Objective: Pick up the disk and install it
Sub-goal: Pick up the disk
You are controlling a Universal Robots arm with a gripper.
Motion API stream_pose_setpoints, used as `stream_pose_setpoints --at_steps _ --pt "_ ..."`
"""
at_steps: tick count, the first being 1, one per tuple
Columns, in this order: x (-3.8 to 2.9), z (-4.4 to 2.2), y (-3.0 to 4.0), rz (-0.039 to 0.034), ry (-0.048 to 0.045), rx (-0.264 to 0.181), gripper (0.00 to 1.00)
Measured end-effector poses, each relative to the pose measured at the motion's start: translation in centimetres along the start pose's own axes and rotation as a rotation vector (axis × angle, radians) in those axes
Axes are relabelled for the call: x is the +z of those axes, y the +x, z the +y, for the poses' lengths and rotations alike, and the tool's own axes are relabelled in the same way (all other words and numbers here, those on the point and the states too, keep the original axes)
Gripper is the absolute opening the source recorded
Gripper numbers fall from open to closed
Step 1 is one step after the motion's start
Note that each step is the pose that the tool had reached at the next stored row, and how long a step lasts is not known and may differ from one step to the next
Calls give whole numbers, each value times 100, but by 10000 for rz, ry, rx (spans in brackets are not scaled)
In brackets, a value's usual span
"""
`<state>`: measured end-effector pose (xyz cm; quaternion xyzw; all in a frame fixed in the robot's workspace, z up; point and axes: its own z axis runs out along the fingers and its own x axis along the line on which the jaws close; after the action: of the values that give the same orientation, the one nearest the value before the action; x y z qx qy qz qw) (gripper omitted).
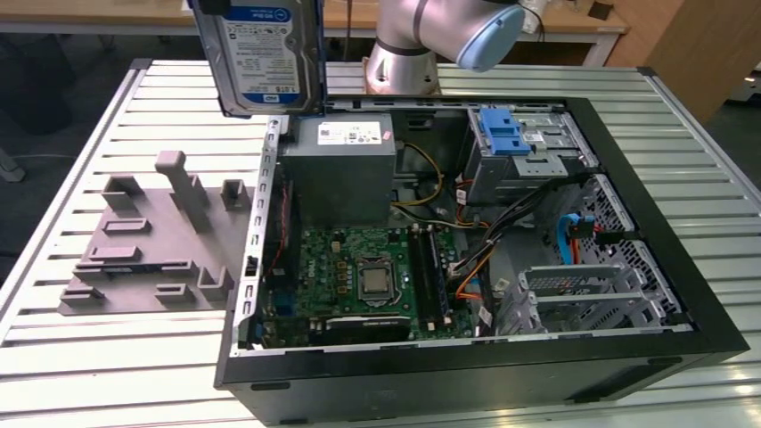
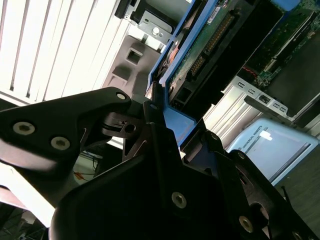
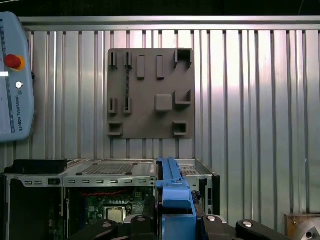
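Disk: the disk [image 1: 264,53] hangs on edge in the air, label side towards the exterior view, over the table just outside the far corner of the computer case on the exterior view's left. Its blue rail frame and circuit-board underside show in the second wrist view.
Pincer: the gripper [image 2: 180,120] is clamped on the disk's blue frame, with a black finger [image 2: 156,125] pressed to one side and another to the opposite side.
Computer case: a black tower [image 1: 476,361] lies on its side with the panel off.
Inside the case: a grey power supply [image 1: 342,169] sits at the far end. The green motherboard [image 1: 345,276] lies nearer, with the processor socket [image 1: 377,281] in its middle. A metal drive cage with a blue latch [image 1: 505,134] fills the far corner on the exterior view's right, and loose cables [image 1: 476,214] run between them.
Surface: a slatted metal table [image 1: 71,374] carries the case. A grey fixture plate [image 1: 149,241] with raised blocks lies just beside the case.
Room: the arm's base [image 1: 398,62] stands behind the case. A pale-blue teach pendant [image 3: 12,85] with a red button lies on the table in the first wrist view.
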<state>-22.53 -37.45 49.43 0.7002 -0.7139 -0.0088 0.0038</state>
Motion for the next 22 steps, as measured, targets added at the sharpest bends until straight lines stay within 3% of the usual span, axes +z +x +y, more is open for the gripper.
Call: stream_pose_setpoints --at_steps 10,17,22 --pt "-2 -88 8 0 0 0 36" --pt "-3 -120 108 0 0 -1 36" --pt "-3 -142 141 -1 1 0 36"
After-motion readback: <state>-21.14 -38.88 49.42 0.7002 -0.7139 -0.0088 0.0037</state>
